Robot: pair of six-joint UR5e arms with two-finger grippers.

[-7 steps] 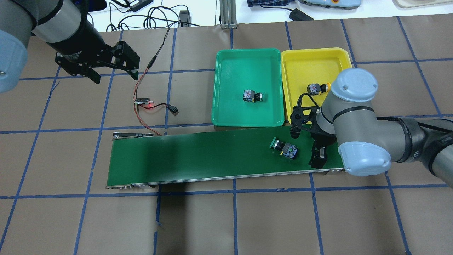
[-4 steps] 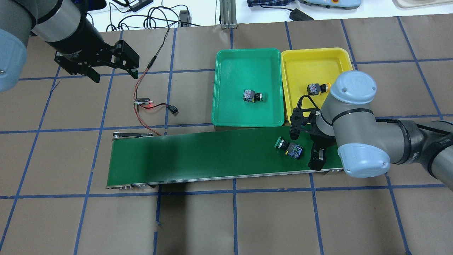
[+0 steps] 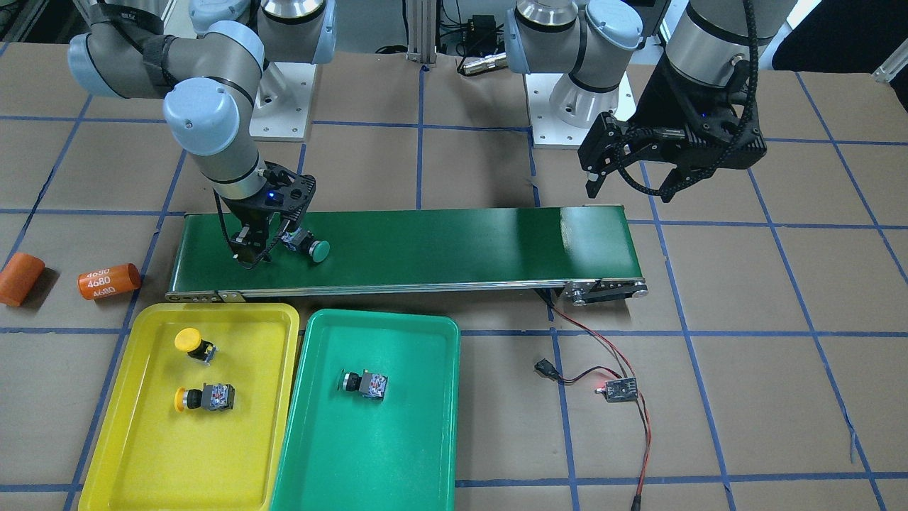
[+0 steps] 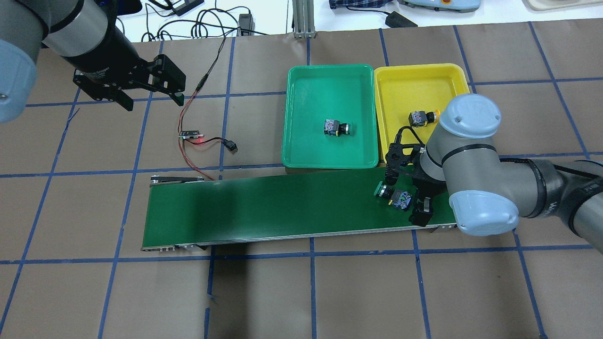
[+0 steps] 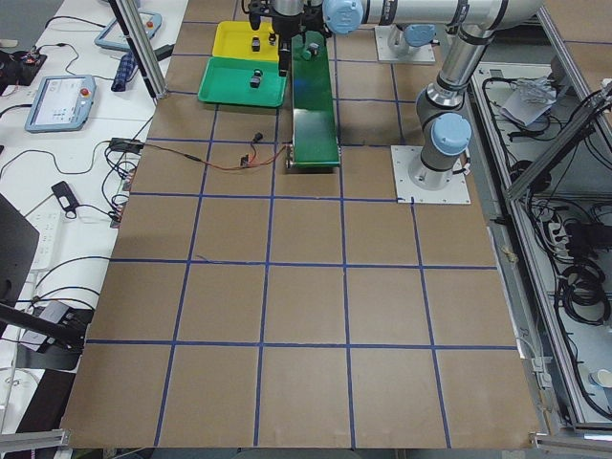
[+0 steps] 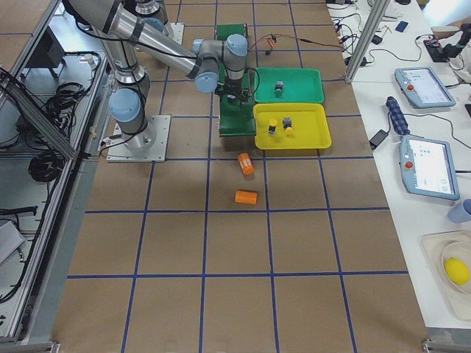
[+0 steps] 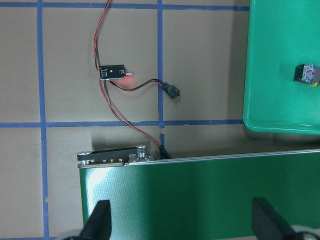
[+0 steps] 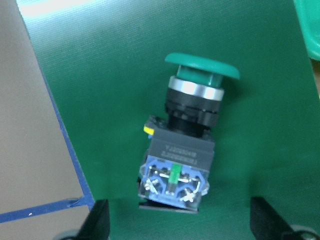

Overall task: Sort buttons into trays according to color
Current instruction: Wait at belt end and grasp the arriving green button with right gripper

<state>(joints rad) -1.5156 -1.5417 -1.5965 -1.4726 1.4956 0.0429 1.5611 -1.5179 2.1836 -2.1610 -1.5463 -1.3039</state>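
At the centre of the right wrist view, a green button (image 8: 187, 145) lies on its side on the finely ribbed dark-green belt (image 8: 100, 75): smooth domed cap, bright metal collar, boxy black block with blue terminals. The right gripper (image 4: 404, 197) sits over it, jaws spread to either side and clear of it. Upper left in the overhead view, the left gripper (image 4: 151, 100) hangs with jaws apart, empty. A second green button (image 4: 335, 127) rests in the glossy green tray (image 4: 311, 94). One yellow button (image 3: 191, 343) and another yellow button (image 3: 204, 397) lie in the round-cornered yellow tray (image 3: 142, 440)
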